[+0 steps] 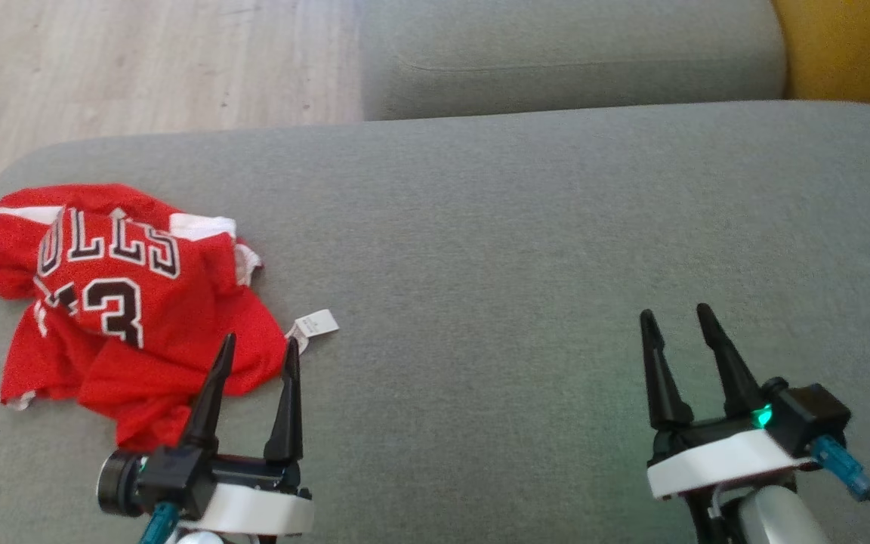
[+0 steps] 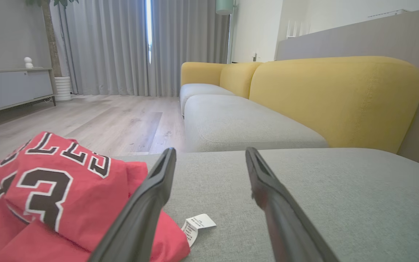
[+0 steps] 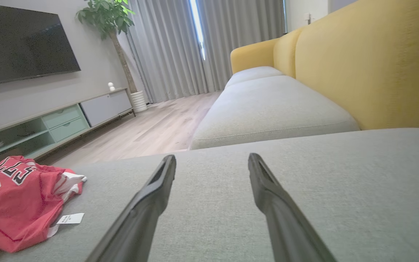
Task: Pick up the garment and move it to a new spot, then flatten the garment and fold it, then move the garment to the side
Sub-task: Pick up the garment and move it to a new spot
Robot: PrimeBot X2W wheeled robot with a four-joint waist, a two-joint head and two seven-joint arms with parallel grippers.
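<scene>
On the grey sofa cushion (image 1: 480, 227), toward its left end, the red garment (image 1: 118, 302) is seen crumpled, its white tag (image 1: 314, 325) lying beside it. Nothing is gripped: the left gripper (image 1: 257, 351) is held open just beside the garment's near edge, and the right gripper (image 1: 677, 321) is held open well apart over bare cushion. No step is judged done; pickup, move, flattening, folding and setting aside are all left.
</scene>
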